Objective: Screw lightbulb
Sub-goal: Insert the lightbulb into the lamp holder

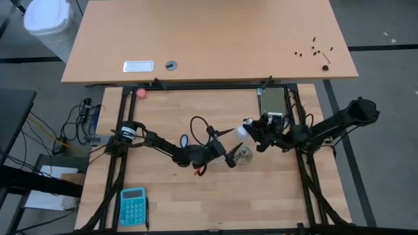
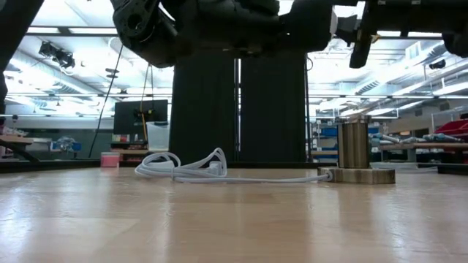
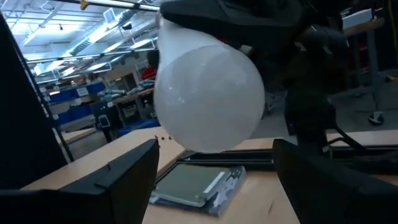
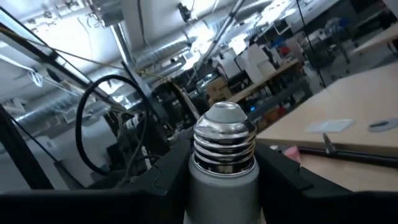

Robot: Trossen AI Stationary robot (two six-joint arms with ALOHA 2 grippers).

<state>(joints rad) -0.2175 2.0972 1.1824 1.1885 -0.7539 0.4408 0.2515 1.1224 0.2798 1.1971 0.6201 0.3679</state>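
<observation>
The lightbulb (image 1: 241, 131) is in the air over the middle of the table, with my right gripper (image 1: 252, 132) shut on it. In the left wrist view its white globe (image 3: 208, 99) fills the centre. In the right wrist view its silvery screw base (image 4: 224, 140) stands between the fingers. My left gripper (image 1: 230, 147) is open just left of the bulb, and its fingers (image 3: 124, 174) stand wide apart below the globe without touching it. The metallic socket (image 1: 243, 155) stands upright on its round disc (image 2: 356, 175) on the table beside the left gripper. Its white cord (image 2: 183, 169) lies coiled on the wood. My right gripper pinches the bulb's grey neck (image 4: 205, 183), just behind the screw threads, with one finger (image 4: 165, 180) on each side. It comes in from the table's right, roughly level. The screw base sticks out past the fingers, and the bulb is lifted clear of the table and the socket.
A teal calculator (image 1: 132, 205) lies at the near left. A small pink ball (image 1: 142, 93) sits at the far left edge, and a grey tray (image 1: 273, 101) lies at the far right. A larger table (image 1: 209, 39) adjoins the far side.
</observation>
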